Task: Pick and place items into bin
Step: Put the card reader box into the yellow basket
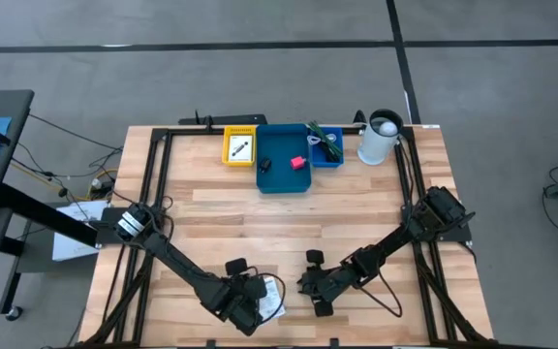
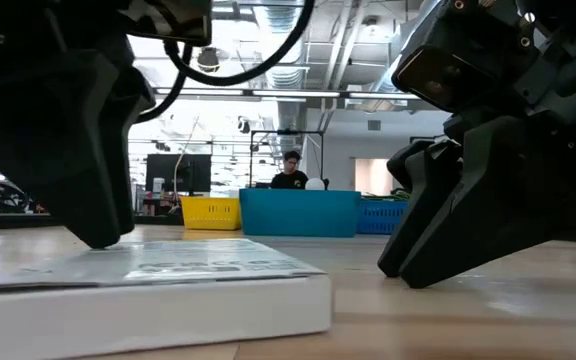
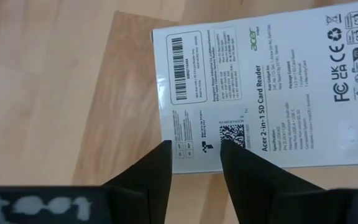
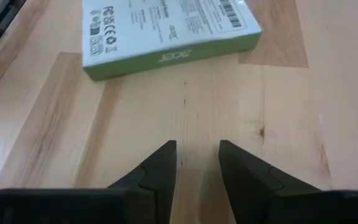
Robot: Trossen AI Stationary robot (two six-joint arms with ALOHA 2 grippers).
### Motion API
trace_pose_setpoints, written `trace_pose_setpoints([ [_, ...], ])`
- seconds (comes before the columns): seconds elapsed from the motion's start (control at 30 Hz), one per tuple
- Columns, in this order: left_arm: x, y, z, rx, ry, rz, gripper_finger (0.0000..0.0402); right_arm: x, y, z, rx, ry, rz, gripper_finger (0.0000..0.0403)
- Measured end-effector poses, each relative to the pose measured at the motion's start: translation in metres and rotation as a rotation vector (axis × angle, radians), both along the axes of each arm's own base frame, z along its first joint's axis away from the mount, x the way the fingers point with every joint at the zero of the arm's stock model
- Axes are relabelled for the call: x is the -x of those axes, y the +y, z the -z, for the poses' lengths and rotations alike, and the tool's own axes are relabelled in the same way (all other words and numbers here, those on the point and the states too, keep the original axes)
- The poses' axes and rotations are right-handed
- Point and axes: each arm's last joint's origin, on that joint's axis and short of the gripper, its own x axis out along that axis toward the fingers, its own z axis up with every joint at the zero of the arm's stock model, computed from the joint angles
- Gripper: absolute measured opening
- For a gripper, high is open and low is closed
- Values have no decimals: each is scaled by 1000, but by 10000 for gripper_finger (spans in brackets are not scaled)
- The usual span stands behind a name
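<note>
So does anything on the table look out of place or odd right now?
One thing: a white card-reader box lies flat at the near edge, far from the blue bin, skewed to the wood grain. The left gripper hovers open over it. Nothing looks spilled or damaged.

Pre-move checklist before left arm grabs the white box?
1. Left gripper over white box edge: ok.
2. Left jaws parted, nothing between: ok.
3. Box flat on table, label up: ok.
4. Right gripper apart from box, holding nothing: ok.
5. Blue bin at far edge, room left beside the pink-red block: ok.
6. Jaws wide enough to span the box: cannot tell.
</note>
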Motion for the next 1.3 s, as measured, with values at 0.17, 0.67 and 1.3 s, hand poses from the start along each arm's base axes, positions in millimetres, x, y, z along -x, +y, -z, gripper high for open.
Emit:
trace_pose_setpoints([
  [0.17, 4, 1, 0, -37, 12, -14, 130, 0, 0, 0, -4, 1, 5, 118],
  [0.67, -2, 35, 3, -233, 63, -90, 130, 0, 0, 0, -13, 2, 15, 118],
  [1.3, 20, 53, -78, -501, -257, -56, 130, 2, -20, 8, 46, -110, 76, 118],
])
